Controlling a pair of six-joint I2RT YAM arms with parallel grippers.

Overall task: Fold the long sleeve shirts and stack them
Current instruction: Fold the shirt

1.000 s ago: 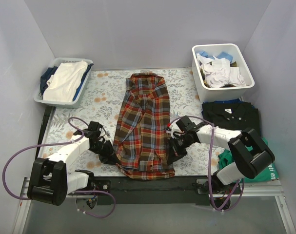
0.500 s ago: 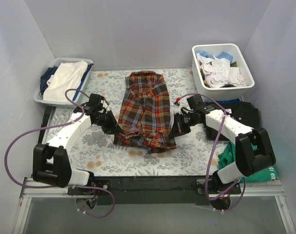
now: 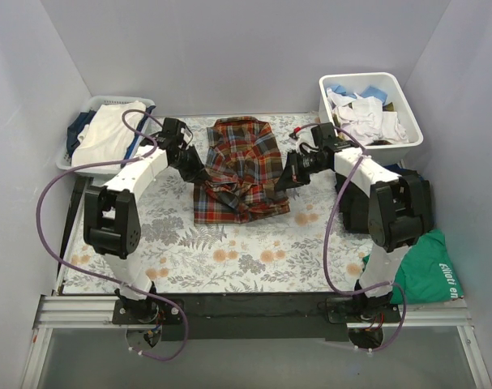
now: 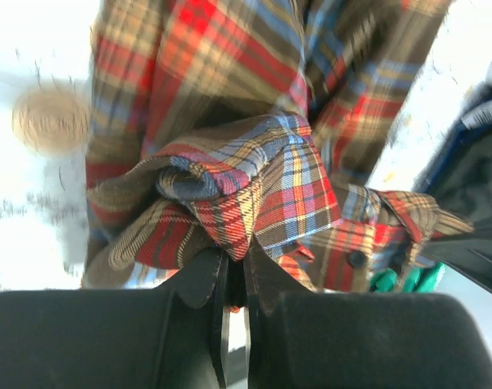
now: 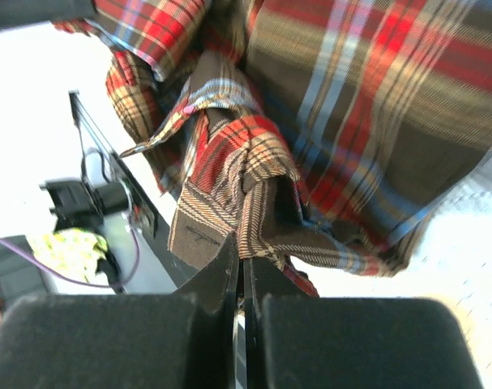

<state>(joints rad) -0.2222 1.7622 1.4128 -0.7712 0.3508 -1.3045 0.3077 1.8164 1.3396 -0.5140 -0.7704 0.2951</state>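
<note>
The bottom-to-top fold is judged in hand: the plaid flannel shirt (image 3: 241, 166) lies doubled on the surface (image 3: 254, 251) between the left tool (image 4: 233, 258) and right tool (image 5: 244, 247), each pinched narrow on a hem corner. Next, the hem should be laid flat and released.

Red, brown, blue and yellow plaid shirt (image 3: 239, 172); floral tablecloth (image 3: 254, 259)

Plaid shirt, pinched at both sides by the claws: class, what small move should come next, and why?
Probably carry both pinched corners on toward the collar. The left claw and right claw are shut on bunched fabric of the plaid shirt, doubled over with its lifted edge short of the collar.
</note>
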